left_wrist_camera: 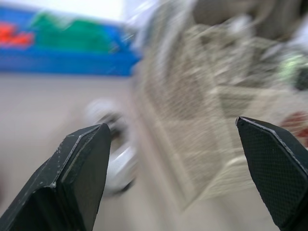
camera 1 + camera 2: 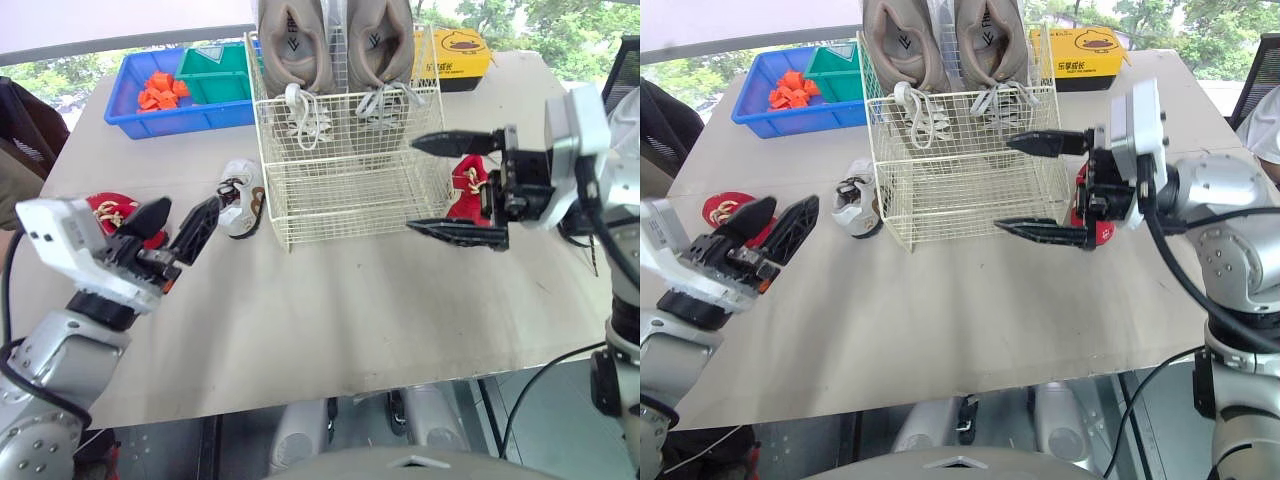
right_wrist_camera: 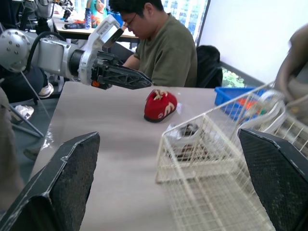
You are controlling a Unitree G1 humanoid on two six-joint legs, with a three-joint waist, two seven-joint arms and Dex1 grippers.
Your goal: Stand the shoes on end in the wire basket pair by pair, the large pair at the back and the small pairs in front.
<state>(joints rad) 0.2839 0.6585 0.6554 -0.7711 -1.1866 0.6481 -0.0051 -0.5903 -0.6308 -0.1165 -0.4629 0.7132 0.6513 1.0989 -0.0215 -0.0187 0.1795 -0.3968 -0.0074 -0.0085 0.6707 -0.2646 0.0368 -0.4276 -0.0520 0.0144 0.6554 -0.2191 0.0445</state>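
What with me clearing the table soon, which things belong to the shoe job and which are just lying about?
Job: wire basket; large beige pair inside it; small white shoe; red shoe on the left; red shoe on the right.
Lying about: blue bin; orange pieces; green tray; yellow box.

Large shoes (image 2: pixel 290 45) taupe — wire basket (image 2: pixel 350 200) cream; red shoe (image 3: pixel 160 105), white shoe (image 2: pixel 240 195); bin (image 2: pixel 170 120) blue — box (image 2: pixel 455 50) yellow.

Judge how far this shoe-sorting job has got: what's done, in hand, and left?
Done: the large grey pair stands on end at the back of the wire basket. In hand: nothing; the left gripper and right gripper hover with jaws open and empty. Left: the small white shoe, the left red shoe and the right red shoe are on the table; the basket's front holds none.
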